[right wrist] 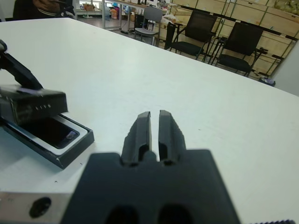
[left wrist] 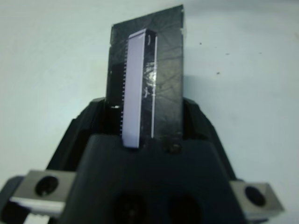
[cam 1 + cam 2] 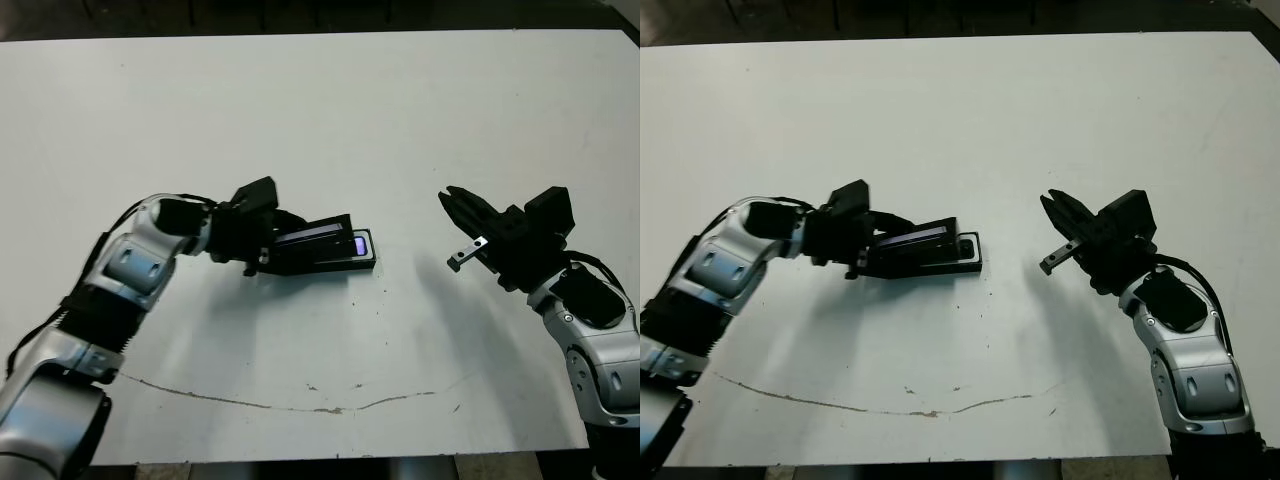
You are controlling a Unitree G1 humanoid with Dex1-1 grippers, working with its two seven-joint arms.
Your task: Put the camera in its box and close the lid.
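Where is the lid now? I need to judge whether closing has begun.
In the head views the lid sits left of centre, held tilted over the box by the left gripper.

Empty right hand (image 1: 154,122) beside box (image 1: 70,148)

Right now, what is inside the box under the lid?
The camera lies in the box, one end showing with its screen lit. The left hand holds the lid tilted over it, hiding the rest of the camera and the lining.
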